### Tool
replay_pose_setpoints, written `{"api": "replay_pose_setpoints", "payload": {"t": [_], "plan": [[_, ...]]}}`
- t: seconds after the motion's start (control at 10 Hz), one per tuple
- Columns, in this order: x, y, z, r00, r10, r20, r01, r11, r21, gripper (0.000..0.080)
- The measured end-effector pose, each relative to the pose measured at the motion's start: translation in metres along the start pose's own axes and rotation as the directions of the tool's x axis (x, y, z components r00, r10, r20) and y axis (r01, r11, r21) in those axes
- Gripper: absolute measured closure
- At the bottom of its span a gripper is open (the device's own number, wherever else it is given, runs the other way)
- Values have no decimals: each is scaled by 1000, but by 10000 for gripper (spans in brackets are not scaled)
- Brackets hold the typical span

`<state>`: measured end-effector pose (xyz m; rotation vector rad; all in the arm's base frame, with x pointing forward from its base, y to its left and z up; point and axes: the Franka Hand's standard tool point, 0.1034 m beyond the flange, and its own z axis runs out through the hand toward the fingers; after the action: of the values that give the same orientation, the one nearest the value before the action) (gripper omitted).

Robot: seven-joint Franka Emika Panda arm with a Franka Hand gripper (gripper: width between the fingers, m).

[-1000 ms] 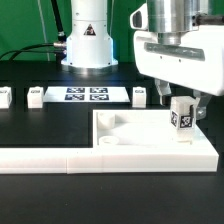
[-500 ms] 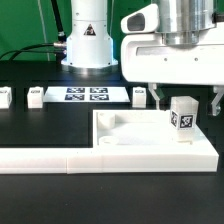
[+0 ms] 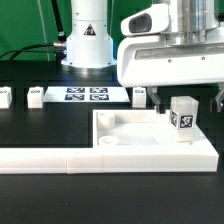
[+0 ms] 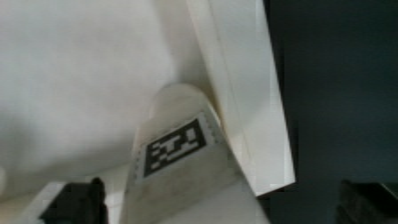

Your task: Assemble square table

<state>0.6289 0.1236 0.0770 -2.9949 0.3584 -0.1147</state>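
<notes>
on the tabletop [image 3: 128, 150], toward the exterior view's right, a tagged leg [image 3: 181, 120] stands upright; my gripper [image 3: 189, 100] hangs just above it, fingers spread apart.

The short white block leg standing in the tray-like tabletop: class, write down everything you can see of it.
The short white block leg looks like smooth matte plastic: a squarish post with black-and-white tags on two adjacent side faces. It stands upright inside the white square tray-like tabletop, towards the exterior view's right and close to the raised rim. The open gripper hangs just above it, its dark fingers on either side and clear of it.
</notes>
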Motion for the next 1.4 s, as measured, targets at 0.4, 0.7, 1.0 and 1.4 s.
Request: {"api": "replay_pose_setpoints", "payload": {"t": [0.4,0.7,1.0,1.4], "plan": [[1,2,0,989,-147,-1,147,989,-2,288],[2,7,0,990,-140,-2,140,990,-7,423],[4,9,-1,997,-82,-4,82,997,-8,503],[2,10,0,929,369,-11,-369,929,-14,505]]}}
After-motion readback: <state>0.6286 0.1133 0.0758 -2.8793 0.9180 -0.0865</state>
